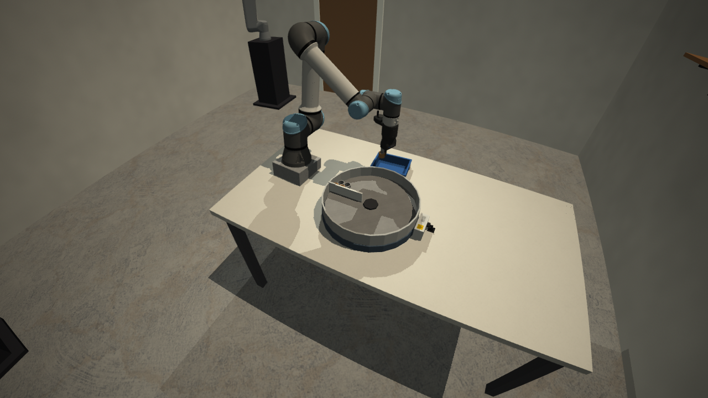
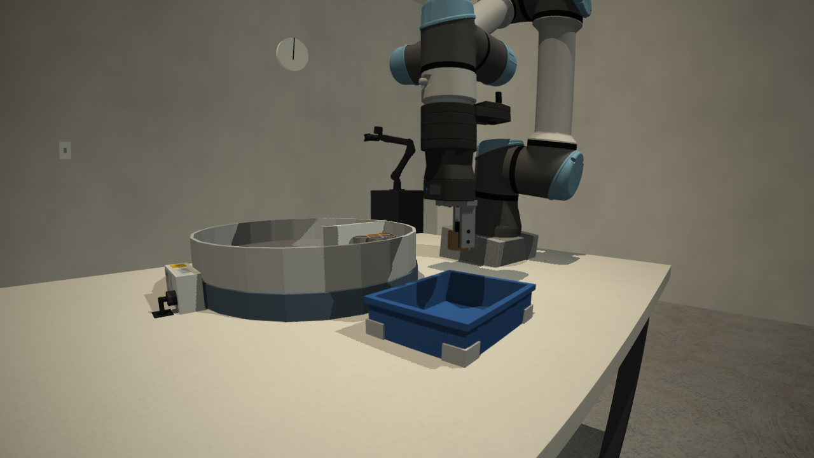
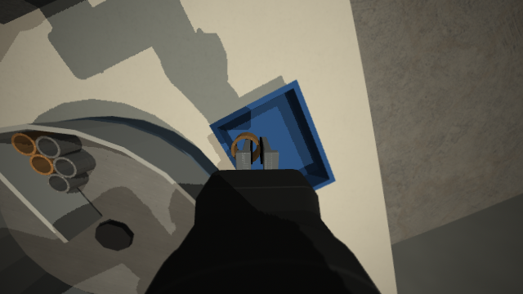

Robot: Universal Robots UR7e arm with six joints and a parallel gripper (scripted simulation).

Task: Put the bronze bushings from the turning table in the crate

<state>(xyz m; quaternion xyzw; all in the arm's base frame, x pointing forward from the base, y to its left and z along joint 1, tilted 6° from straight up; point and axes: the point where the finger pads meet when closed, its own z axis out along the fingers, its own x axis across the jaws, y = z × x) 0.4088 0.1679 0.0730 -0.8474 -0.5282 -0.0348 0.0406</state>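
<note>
My gripper (image 1: 384,151) (image 2: 461,234) (image 3: 256,145) is shut on the wall of a bronze bushing (image 2: 453,240) (image 3: 234,148), one finger inside its bore. It holds the bushing upright above the blue crate (image 1: 409,167) (image 2: 409,331) (image 3: 315,131), over the side nearer the robot base. No bushing shows in the visible part of the crate; the gripper hides some of it in the wrist view. On the turning table (image 1: 370,241) (image 2: 261,270) (image 3: 151,253) stand two bronze bushings (image 3: 24,144) (image 3: 42,164) clustered with three steel bushings (image 3: 75,144) (image 3: 87,160) (image 3: 79,181).
The turning table has a high rim and a pale divider wall (image 1: 346,192) (image 2: 346,232) beside the bushings, plus a dark central hub (image 1: 370,203) (image 3: 114,235). A small white box (image 1: 420,228) (image 2: 186,291) adjoins its outside. Grey corner brackets (image 2: 460,353) surround the crate near the table's edge.
</note>
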